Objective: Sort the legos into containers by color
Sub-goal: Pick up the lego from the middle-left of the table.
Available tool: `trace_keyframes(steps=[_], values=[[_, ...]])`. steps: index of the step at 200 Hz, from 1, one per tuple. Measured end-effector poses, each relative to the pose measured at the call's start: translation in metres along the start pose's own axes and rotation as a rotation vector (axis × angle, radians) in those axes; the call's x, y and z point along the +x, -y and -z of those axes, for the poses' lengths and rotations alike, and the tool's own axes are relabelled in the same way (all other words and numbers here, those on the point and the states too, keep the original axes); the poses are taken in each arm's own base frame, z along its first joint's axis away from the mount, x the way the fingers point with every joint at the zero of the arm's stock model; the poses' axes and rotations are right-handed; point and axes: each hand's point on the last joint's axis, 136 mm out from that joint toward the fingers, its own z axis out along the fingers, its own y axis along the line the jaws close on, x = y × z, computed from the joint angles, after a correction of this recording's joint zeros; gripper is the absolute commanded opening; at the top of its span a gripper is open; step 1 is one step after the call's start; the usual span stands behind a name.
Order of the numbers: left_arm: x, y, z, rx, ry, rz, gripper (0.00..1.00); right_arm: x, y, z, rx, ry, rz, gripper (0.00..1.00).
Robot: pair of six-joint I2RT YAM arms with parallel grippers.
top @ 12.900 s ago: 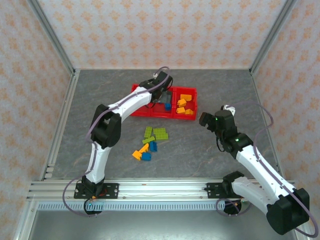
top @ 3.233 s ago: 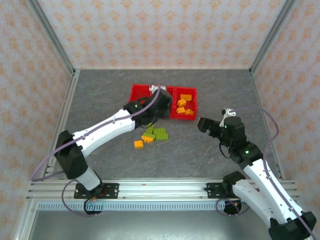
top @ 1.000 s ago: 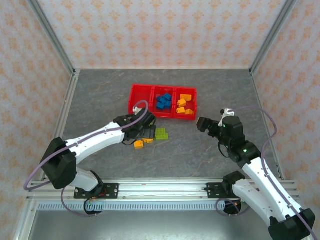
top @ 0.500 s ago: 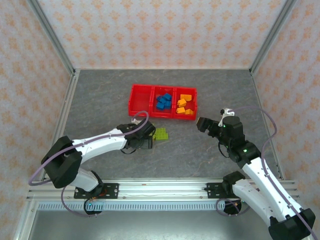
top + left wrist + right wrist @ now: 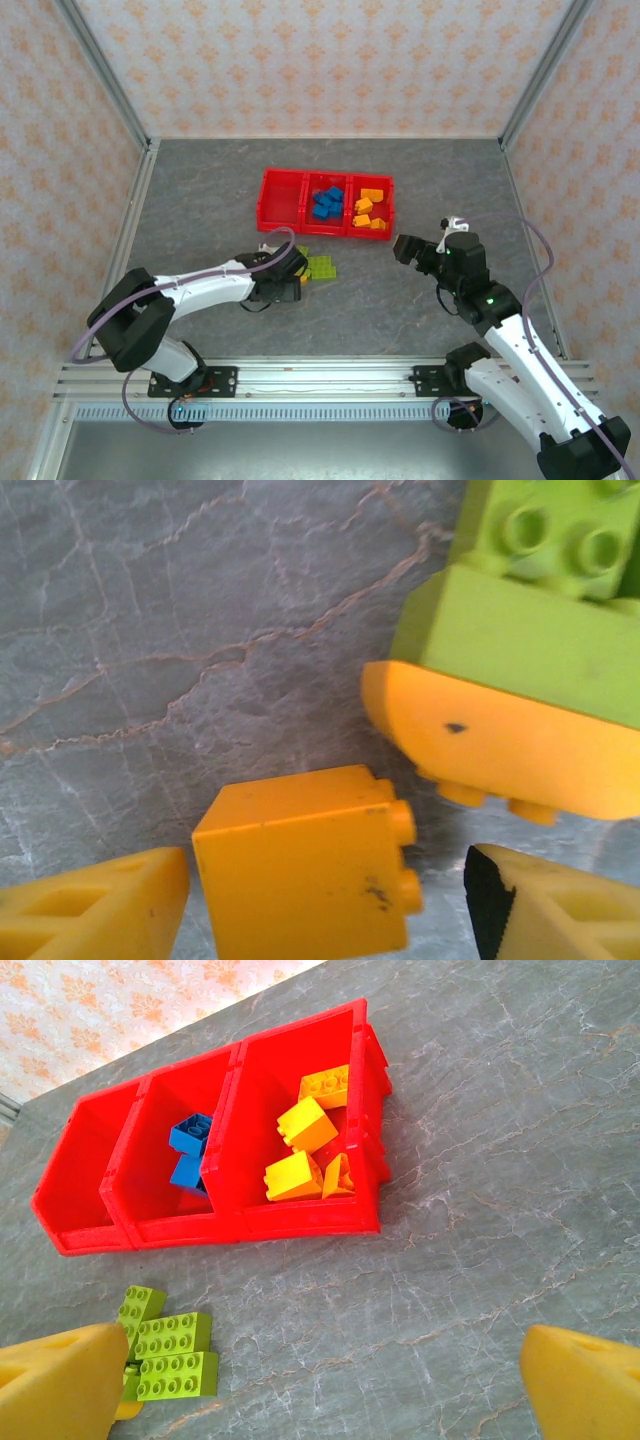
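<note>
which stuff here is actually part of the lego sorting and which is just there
Part of the job:
- red tray
- blue legos in its middle compartment
- orange legos in its right compartment
- green legos on the table
- orange brick between the open left gripper fingers

Just there:
- grey table
- metal rails
- patterned walls

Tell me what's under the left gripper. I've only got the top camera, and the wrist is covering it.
Observer: A square orange brick lies on its side between the fingers. Its studs point at the finger on the right of the wrist view, with a gap there.
Operator: Anything crowding it?
Observer: A second orange brick lies just beyond it, touching a lime green brick.
</note>
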Motion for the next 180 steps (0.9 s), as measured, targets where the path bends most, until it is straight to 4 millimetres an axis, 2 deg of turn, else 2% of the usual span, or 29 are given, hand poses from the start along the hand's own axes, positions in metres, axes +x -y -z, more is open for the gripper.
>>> trace_keyframes(steps=[43, 76, 116, 147, 166, 180], values=[[0.000, -0.011, -0.008, -0.009, -0.011, 0.055, 0.53, 0.000, 0.000, 0.000, 0.000, -0.001, 0.000, 1.00], [-0.006, -0.013, -0.010, 0.001, 0.010, 0.080, 0.33, 0.001, 0.000, -0.001, 0.002, -0.004, 0.000, 1.00], [-0.010, -0.011, -0.011, 0.020, 0.042, 0.069, 0.28, 0.001, 0.000, -0.001, 0.002, -0.004, 0.000, 1.00], [-0.012, -0.012, -0.009, 0.017, 0.057, 0.066, 0.27, 0.001, 0.001, -0.001, 0.004, -0.006, 0.000, 1.00], [-0.019, -0.013, 0.006, 0.019, 0.088, 0.069, 0.27, 0.001, 0.001, -0.001, 0.004, -0.006, 0.000, 1.00], [-0.035, -0.007, 0.026, 0.045, 0.138, 0.081, 0.27, 0.001, 0.001, -0.001, 0.004, -0.005, 0.000, 1.00]])
